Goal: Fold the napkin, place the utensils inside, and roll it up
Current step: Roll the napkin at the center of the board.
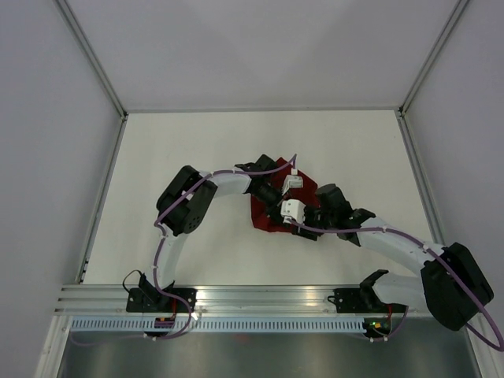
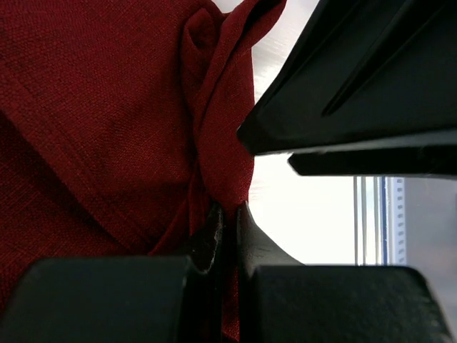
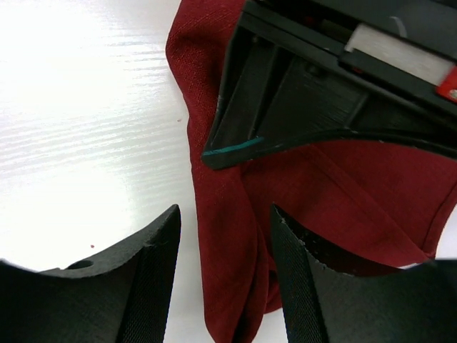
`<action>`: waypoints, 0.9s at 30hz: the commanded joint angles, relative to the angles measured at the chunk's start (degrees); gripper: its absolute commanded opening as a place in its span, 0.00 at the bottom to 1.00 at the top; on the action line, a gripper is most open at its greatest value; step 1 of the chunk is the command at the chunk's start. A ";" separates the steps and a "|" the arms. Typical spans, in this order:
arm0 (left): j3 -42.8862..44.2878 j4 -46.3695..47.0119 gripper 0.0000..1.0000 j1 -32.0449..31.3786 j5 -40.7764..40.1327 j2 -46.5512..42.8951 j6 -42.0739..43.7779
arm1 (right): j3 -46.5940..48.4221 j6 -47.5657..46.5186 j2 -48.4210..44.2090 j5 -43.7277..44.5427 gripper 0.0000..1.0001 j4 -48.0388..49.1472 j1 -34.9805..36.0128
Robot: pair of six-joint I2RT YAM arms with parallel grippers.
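Note:
The dark red napkin (image 1: pixel 266 214) lies bunched and partly rolled at the middle of the white table, mostly covered by both arms. My left gripper (image 2: pixel 228 214) is shut on a fold of the napkin (image 2: pixel 107 121), pinching the cloth between its fingertips. My right gripper (image 3: pixel 225 246) is open, its two fingers straddling a rolled edge of the napkin (image 3: pixel 235 236) without closing on it. The left gripper's black body (image 3: pixel 300 93) shows just beyond it. No fork is visible in any view.
The white table (image 1: pixel 197 150) is walled by grey panels on the left, back and right. An aluminium rail (image 1: pixel 260 298) with both arm bases runs along the near edge.

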 commanded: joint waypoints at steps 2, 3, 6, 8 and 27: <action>-1.02 -6.34 0.02 -0.14 -4.18 4.22 0.29 | -0.46 -1.32 2.48 4.41 0.59 5.00 3.25; -1.02 -6.42 0.02 -0.05 -4.18 4.30 0.20 | -0.54 -1.06 3.26 4.68 0.59 5.09 3.61; -0.94 -6.51 0.02 0.04 -4.27 4.39 0.20 | -0.90 -0.88 5.02 6.25 0.59 6.58 5.45; -0.67 -6.68 0.02 0.21 -4.27 4.39 0.20 | -1.07 -0.79 5.73 6.61 0.58 7.20 6.59; 0.91 -7.65 0.02 0.65 -3.22 5.54 0.11 | -4.77 -1.49 11.27 13.91 0.24 11.33 13.28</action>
